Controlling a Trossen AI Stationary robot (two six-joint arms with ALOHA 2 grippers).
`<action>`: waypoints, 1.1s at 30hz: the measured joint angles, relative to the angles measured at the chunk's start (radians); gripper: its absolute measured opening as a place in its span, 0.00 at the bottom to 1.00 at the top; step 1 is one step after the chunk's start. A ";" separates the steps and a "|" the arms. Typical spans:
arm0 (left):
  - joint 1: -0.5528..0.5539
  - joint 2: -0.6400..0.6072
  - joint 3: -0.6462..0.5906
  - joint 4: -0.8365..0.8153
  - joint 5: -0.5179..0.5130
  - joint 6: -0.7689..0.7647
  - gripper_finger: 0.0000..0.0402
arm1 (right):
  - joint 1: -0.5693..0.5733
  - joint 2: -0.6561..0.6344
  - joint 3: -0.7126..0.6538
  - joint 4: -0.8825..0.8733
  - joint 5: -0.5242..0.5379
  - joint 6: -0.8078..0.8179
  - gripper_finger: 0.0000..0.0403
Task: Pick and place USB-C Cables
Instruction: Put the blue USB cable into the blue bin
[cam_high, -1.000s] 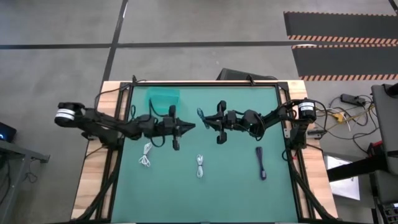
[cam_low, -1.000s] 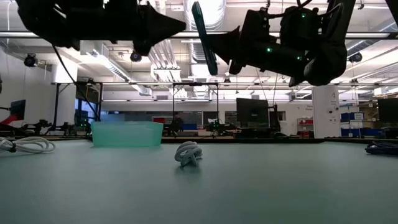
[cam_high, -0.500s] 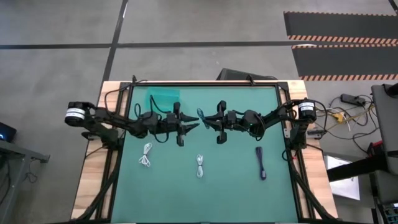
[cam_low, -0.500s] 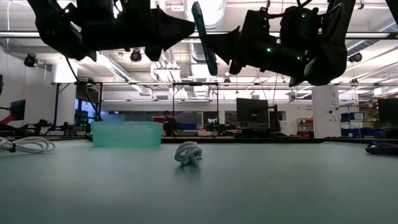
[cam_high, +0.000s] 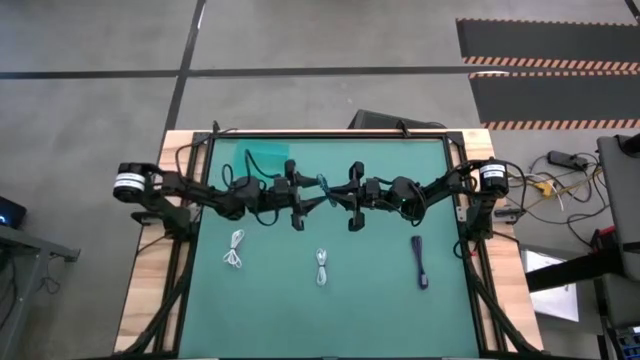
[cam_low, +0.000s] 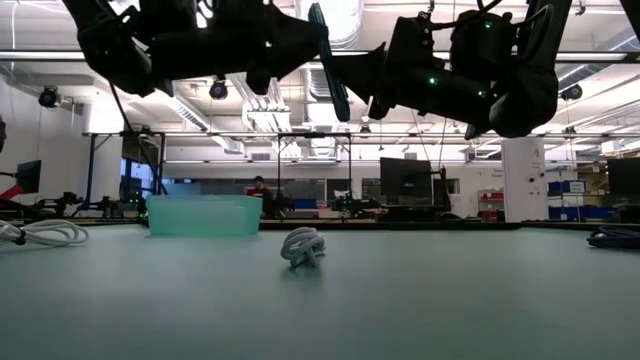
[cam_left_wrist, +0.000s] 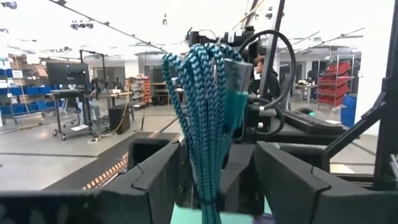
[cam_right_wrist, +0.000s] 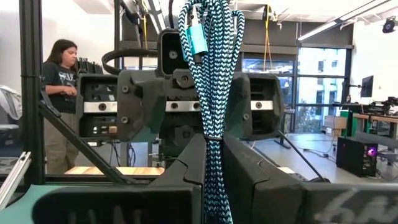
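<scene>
Where the green mat (cam_high: 360, 300) covers the table, you have light wooden borders on both sides and grey concrete floor around, with hazard-striped matting at the far right of the high view. The low view looks across the mat into a large workshop with ceiling ducts, monitors and benches; a person (cam_right_wrist: 59, 99) stands beyond the table in the right wrist view.

Your right gripper (cam_high: 334, 193) is raised above the middle of the mat, jaws clamped on the grey-teal cable (cam_right_wrist: 211, 93), which stands upright between its fingers as a braided bundle. Your left gripper (cam_high: 310, 203) faces it at the same height, fingers spread either side of the same bundle (cam_left_wrist: 205, 124); whether they touch it cannot be determined.

On the mat lie a white cable (cam_high: 235, 249) towards the left, a second white cable (cam_high: 321, 267) near the centre, and the dark blue cable (cam_high: 419, 261) to the right, well apart from one another. The teal bin (cam_high: 262, 157) sits at the far left part of the mat, partly covered by the left arm.

In the low view both arms are cut off by the upper edge. No legible writing or brand marks are visible.
</scene>
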 joint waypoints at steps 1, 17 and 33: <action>0.000 0.008 0.008 0.001 0.000 0.000 0.47 | 0.000 0.000 0.000 0.000 0.000 0.000 0.06; 0.000 0.028 0.036 -0.001 -0.001 0.027 0.16 | 0.000 -0.001 -0.001 -0.002 -0.003 -0.013 0.06; 0.000 0.027 0.039 -0.023 0.000 0.027 0.03 | 0.000 -0.001 -0.001 -0.011 0.005 0.002 0.16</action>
